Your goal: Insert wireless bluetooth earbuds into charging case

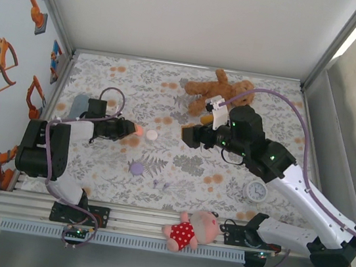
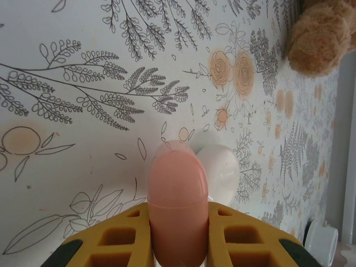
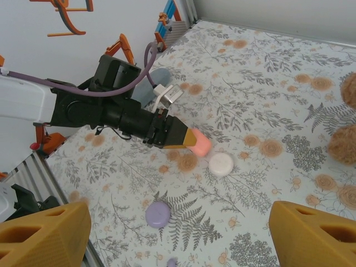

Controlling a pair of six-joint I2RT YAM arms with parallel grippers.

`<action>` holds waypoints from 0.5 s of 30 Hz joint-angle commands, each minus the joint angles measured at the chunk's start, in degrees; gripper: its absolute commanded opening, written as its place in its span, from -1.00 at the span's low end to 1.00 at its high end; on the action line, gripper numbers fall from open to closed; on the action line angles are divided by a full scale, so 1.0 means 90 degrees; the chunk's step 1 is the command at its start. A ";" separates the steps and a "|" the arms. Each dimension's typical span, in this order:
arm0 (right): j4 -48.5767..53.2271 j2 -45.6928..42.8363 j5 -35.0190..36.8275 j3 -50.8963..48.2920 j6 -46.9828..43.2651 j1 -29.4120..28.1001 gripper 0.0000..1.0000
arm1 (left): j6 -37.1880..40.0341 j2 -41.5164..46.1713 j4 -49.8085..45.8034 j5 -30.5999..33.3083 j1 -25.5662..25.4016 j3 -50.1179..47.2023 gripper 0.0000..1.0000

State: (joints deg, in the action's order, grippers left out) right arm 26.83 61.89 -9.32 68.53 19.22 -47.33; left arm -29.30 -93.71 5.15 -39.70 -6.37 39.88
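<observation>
My left gripper (image 1: 131,129) is shut on a coral charging case (image 2: 178,200), which stands on edge between the yellow fingers (image 2: 119,236) just above the table. A seam runs across the case. A white case (image 2: 222,169) lies flat just to the right of it, and a lilac case (image 1: 137,167) lies nearer the front. Two tiny lilac earbuds (image 1: 156,183) rest on the cloth to the right of the lilac case; one earbud (image 3: 171,261) shows at the bottom edge of the right wrist view. My right gripper (image 1: 188,135) hovers open to the right of the white case (image 3: 221,164), facing the left gripper (image 3: 189,139).
A brown teddy bear (image 1: 217,89) lies at the back, behind the right arm. A small white clock (image 1: 255,191) sits at the front right. A pink pig plush (image 1: 194,229) lies on the front rail. Side walls close in the floral table (image 1: 104,90).
</observation>
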 commanded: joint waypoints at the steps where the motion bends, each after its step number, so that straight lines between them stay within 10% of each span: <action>1: 0.0036 -0.0104 0.0089 -0.0050 -0.0107 -0.0005 0.65 | 0.0098 -0.0129 0.0178 -0.0188 0.0082 0.0081 -0.64; 15: 0.0084 -0.0157 0.0113 -0.0085 -0.0086 -0.0005 0.63 | 0.0353 -0.0359 -0.0210 -0.0072 0.0290 0.0212 -0.13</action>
State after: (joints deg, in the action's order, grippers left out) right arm 26.83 61.89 -9.32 68.29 19.22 -47.33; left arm -27.73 -96.95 4.80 -40.29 -4.51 40.62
